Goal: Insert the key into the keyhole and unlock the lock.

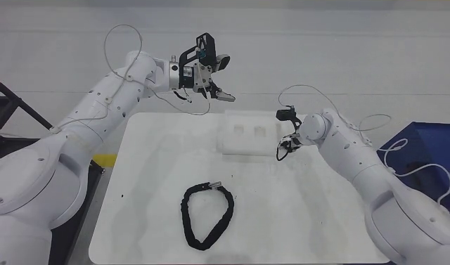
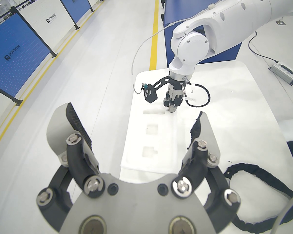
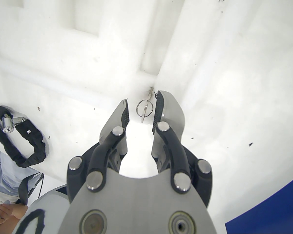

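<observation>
Right gripper [image 3: 141, 101] astride silver ringed key [image 3: 144, 109], white foam tray [image 3: 112, 62] edge.
Narrowly open, ungripped; left gripper [image 2: 134, 110] wide open, empty.

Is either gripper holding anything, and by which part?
Nothing held: the right gripper brackets the key ring, jaws apart; the left gripper is empty.

Both arms have glossy white, rounded shells with small dark screw recesses: left arm [image 1: 105, 103], right arm [image 1: 351, 152]. A thin white cable [image 2: 151, 36] trails along each. Black bracket [image 1: 200, 47] at wrist. Black cable loop [image 2: 208, 96] on right wrist. Left claw [image 2: 134, 113], right claw [image 3: 142, 101]: grey metal plate, black links, silver screws, ribbed black pads [image 3: 125, 116].
</observation>
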